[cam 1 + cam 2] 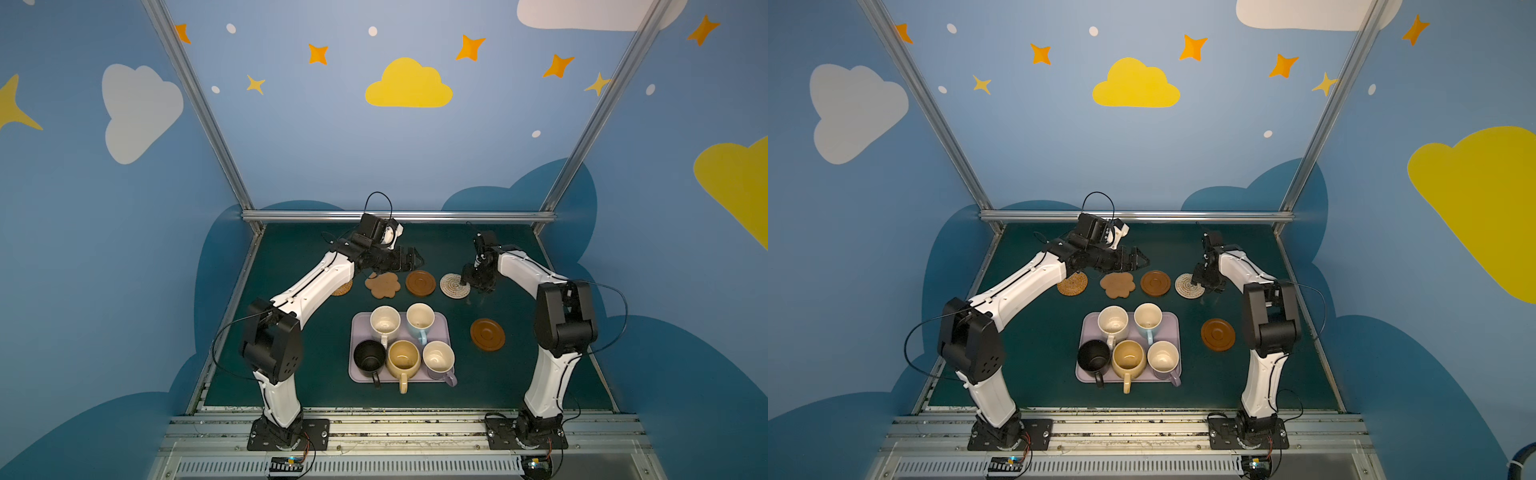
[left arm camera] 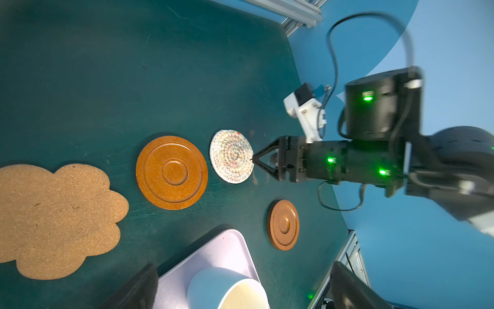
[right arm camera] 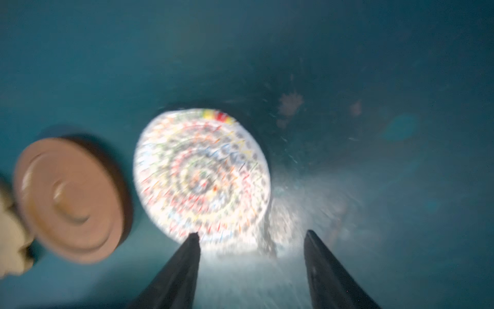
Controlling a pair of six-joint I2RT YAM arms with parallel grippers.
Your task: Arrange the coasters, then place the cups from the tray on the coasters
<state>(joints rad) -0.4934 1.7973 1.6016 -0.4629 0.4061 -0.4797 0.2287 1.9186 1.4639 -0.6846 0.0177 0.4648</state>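
This is a robot test booth in a lab: blue walls (image 1: 291,145) painted with clouds (image 1: 409,85) and stars (image 1: 318,54) (nursery-style decoration), bare aluminium posts (image 1: 198,104), and two robot arms (image 1: 307,291) bolted to a metal rail (image 1: 407,428) fronting a green table (image 1: 490,382).

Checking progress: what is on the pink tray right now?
On the tray stand five upright mugs: cream mug, light blue mug, black mug, yellow mug, lilac mug. The tray floor beneath them is only partly covered.

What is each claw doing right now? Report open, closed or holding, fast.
Left claw: open, holding nothing.
Right claw: open, holding nothing; the pale woven coaster lies loose at its tips.
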